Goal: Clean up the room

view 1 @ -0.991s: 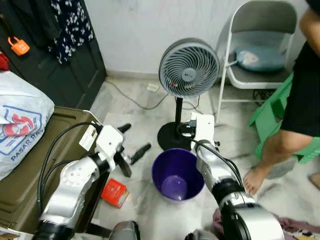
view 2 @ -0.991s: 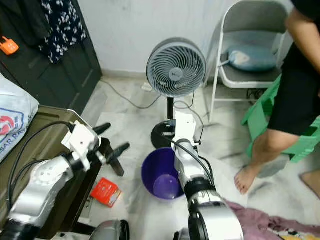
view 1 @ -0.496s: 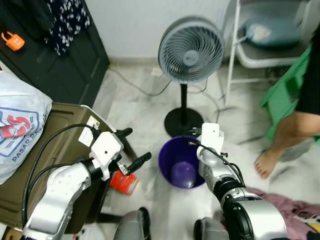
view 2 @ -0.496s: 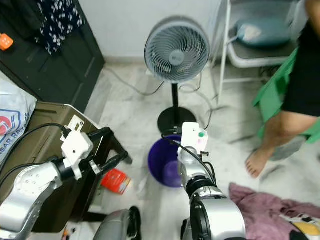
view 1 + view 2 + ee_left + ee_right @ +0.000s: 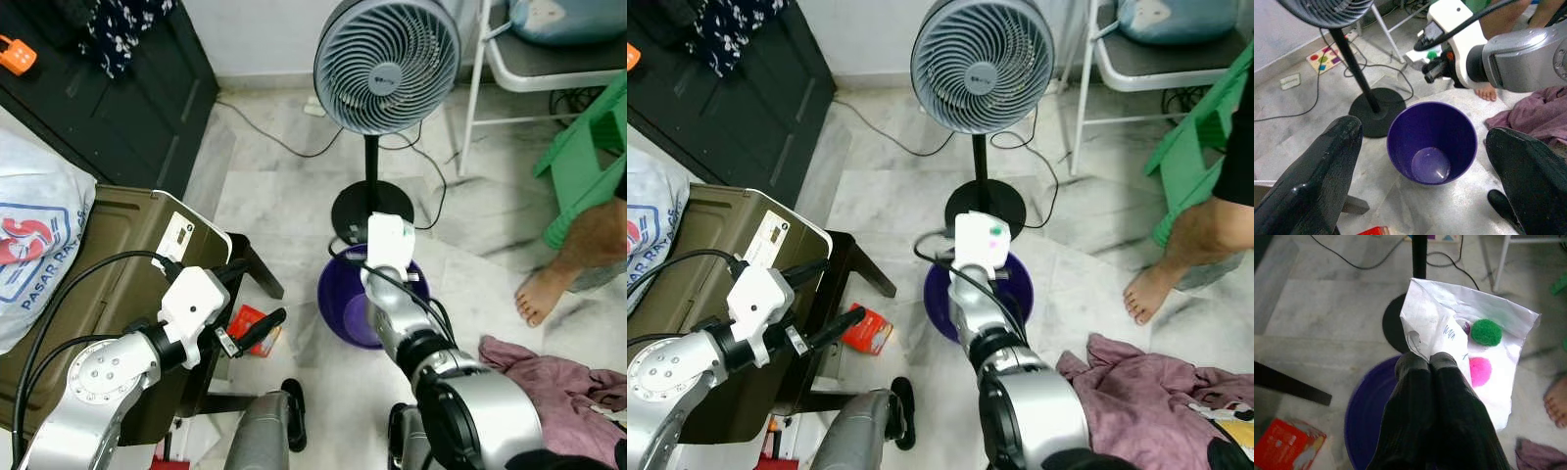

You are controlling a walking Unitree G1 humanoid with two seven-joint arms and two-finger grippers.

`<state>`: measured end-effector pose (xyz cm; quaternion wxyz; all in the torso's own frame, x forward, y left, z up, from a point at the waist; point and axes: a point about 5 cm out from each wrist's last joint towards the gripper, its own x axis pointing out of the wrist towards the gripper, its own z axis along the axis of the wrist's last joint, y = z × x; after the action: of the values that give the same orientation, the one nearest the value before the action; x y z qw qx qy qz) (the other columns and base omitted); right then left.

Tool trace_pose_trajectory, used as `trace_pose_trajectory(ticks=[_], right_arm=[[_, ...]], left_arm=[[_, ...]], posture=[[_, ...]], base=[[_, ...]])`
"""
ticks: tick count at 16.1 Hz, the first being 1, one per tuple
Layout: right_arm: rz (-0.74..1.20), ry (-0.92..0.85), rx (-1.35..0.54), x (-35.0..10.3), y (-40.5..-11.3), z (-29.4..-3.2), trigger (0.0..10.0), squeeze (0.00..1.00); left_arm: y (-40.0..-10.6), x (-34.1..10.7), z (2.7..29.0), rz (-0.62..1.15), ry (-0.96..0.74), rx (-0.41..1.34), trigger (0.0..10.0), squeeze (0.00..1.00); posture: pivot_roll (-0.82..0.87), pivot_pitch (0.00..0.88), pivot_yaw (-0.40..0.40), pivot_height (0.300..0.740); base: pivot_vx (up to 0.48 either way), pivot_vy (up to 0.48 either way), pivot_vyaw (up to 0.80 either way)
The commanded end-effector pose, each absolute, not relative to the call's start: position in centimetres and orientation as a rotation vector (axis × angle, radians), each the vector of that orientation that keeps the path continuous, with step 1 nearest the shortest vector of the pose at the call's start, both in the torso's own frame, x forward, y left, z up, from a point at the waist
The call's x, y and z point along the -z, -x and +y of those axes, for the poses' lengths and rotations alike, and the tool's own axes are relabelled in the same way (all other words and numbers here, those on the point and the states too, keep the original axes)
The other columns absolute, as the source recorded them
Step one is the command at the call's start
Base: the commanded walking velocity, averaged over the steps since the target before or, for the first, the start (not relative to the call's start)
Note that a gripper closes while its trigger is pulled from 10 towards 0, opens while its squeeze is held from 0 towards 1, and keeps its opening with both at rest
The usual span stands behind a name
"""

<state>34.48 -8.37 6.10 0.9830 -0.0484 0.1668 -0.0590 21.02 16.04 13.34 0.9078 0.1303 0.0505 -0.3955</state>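
White paper (image 5: 1469, 340) with green and pink pompoms is pinched between the right gripper's (image 5: 1428, 363) closed fingers, above the purple bin (image 5: 1432, 142). Beside the bin, the left gripper (image 5: 1425, 161) hangs spread wide and empty. Its wrist view looks into the bin, while the head view adds a red box (image 5: 251, 327) nearby.

A fan's base stands just beyond the purple bin (image 5: 345, 304), whose mouth is unobstructed. A standing fan (image 5: 385, 67) and its cord crowd the far side; an olive case (image 5: 93, 284) blocks the left, a person's foot (image 5: 545, 291) the right.
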Motion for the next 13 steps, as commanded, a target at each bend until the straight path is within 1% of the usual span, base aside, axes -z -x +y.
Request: trace_pose_trajectory(ticks=[1, 4, 7, 8, 10, 11, 12, 13], right_arm=[[0.352, 0.100, 0.099, -5.7, -34.1, -7.5, 10.0, 0.00], [0.412, 0.075, 0.126, -4.8, -33.6, -7.8, 10.0, 0.00], [0.457, 0.062, 0.151, -3.8, -33.0, -8.4, 10.0, 0.00], [0.460, 0.061, 0.152, -3.7, -32.9, -8.4, 10.0, 0.23], [0.471, 0.054, 0.153, -3.5, -32.8, -8.5, 10.0, 0.57], [0.470, 0.053, 0.152, -3.6, -32.9, -8.5, 10.0, 0.75], [0.461, 0.060, 0.149, -3.7, -33.0, -8.4, 10.0, 0.88], [0.460, 0.061, 0.148, -3.7, -33.0, -8.4, 10.0, 0.88]], left_arm=[[-20.8, -13.5, 16.6, 0.117, -0.284, 0.806, 10.0, 0.00], [-20.4, -13.6, 16.7, 0.134, -0.284, 0.799, 10.0, 0.00], [-20.7, -13.6, 16.5, 0.132, -0.282, 0.796, 10.0, 0.00], [-20.8, -13.6, 16.5, 0.132, -0.280, 0.795, 10.0, 0.00], [-20.7, -13.6, 16.4, 0.132, -0.278, 0.796, 10.0, 0.00], [-20.7, -13.6, 16.4, 0.132, -0.278, 0.796, 10.0, 0.00], [-20.8, -13.6, 16.3, 0.131, -0.277, 0.795, 10.0, 0.00], [-20.8, -13.6, 16.3, 0.131, -0.277, 0.794, 10.0, 0.00]], posture=[[0.26, 0.302, 0.182, 0.740], [0.26, 0.306, 0.183, 0.740], [0.26, 0.305, 0.179, 0.740], [0.26, 0.305, 0.179, 0.740], [0.26, 0.305, 0.180, 0.740], [0.26, 0.304, 0.181, 0.740], [0.26, 0.304, 0.181, 0.740], [0.26, 0.303, 0.181, 0.740]], base=[[0.000, 0.000, 0.00], [0.000, 0.000, 0.00], [0.000, 0.000, 0.00], [0.000, 0.000, 0.00], [0.000, 0.000, 0.00], [0.000, 0.000, 0.00], [0.000, 0.000, 0.00], [0.000, 0.000, 0.00]])
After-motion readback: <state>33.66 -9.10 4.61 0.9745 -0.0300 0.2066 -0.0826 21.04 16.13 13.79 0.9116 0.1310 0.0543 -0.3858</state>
